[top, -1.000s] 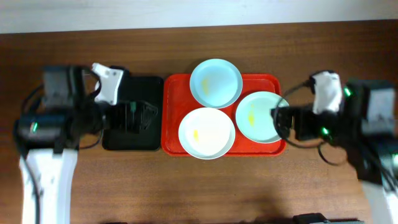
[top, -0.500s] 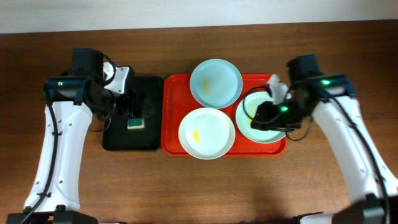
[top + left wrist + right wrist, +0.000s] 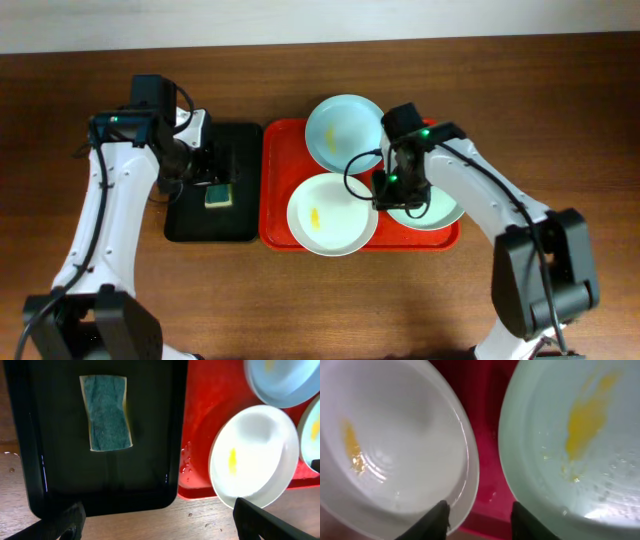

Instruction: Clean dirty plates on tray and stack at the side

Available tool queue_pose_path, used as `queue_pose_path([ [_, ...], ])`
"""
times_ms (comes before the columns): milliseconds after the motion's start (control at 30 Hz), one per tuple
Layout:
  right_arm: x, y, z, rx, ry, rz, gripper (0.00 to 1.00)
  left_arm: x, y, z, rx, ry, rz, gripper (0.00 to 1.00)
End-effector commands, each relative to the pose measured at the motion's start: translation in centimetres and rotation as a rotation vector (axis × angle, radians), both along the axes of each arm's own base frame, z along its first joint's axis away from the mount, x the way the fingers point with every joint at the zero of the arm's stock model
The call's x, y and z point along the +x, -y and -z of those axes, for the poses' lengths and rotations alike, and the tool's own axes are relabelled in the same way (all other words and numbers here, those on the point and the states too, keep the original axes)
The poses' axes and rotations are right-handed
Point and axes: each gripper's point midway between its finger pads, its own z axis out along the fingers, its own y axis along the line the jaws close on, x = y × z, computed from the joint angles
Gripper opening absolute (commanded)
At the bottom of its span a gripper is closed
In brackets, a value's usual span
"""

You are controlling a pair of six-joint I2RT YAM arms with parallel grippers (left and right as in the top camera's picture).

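Note:
The red tray [image 3: 272, 180] holds three dirty plates: pale blue [image 3: 340, 128] at the back, white [image 3: 328, 215] in front, and pale green [image 3: 446, 212] on the right. White and green carry yellow smears. My right gripper [image 3: 392, 195] hangs low over the gap between the white plate [image 3: 390, 435] and the green plate [image 3: 570, 460]. It is open at a narrowed width [image 3: 480, 517], one finger over each plate's rim, with only bare tray [image 3: 490, 460] between them. My left gripper [image 3: 206, 172] is wide open [image 3: 160, 525] above the black tray, holding nothing.
A black tray [image 3: 240, 225] lies left of the red tray, with a green sponge [image 3: 106, 412] lying flat in it. Bare brown table [image 3: 300, 300] runs along the front and on both sides. A pale wall edge lies at the back.
The right gripper swung left from the tray's right edge to the gap between white and green plates, and its jaws narrowed. The left gripper came down over the black tray, uncovering the sponge.

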Motion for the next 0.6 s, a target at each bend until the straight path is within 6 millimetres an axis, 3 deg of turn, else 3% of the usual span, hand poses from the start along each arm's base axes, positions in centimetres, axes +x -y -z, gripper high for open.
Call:
queue_pose_path([
  [0,0.0,-0.3,0.7,-0.020,0.002,-0.008,0.32,0.2,-0.3,0.2,0.009,-0.008,-0.012,0.93],
  [333,0.3,-2.0,0.7,-0.022,0.046,-0.054,0.23,0.2,-0.1,0.3,0.010,-0.011,-0.007,1.00],
  [567,1.1,-1.5,0.8,-0.067,0.090,-0.056,0.22,0.1,0.1,0.3,0.010,-0.013,-0.001,1.00],
])
